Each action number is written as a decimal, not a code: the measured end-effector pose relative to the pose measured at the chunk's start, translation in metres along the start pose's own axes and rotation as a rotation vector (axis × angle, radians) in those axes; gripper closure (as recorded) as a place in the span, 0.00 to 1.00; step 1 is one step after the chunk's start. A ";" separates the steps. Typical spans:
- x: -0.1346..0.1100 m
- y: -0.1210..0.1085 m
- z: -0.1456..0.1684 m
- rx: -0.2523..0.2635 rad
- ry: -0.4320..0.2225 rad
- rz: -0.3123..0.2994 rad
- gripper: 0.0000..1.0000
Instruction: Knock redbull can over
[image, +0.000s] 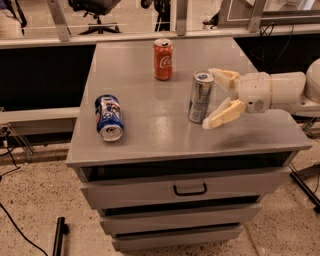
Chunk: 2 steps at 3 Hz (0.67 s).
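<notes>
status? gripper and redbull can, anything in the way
Gripper at the redbull can's right side, jaws open. Redbull can upright, not yet knocked. Red cola can behind, blue can lying at left, both apart from it.

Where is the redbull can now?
In the camera view the redbull can stands upright on the cabinet top, right of centre, left of the open gripper, in front of the Coca-Cola can.
</notes>
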<state>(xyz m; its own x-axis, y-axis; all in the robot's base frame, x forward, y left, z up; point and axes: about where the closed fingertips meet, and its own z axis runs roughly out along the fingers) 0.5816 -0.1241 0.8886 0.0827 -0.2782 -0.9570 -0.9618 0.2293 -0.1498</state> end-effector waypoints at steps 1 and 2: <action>0.002 0.002 0.007 -0.014 -0.035 0.009 0.14; 0.004 0.004 0.011 -0.020 -0.064 0.021 0.36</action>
<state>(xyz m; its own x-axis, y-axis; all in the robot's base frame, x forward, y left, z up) 0.5812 -0.1143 0.8819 0.0788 -0.2129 -0.9739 -0.9683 0.2159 -0.1256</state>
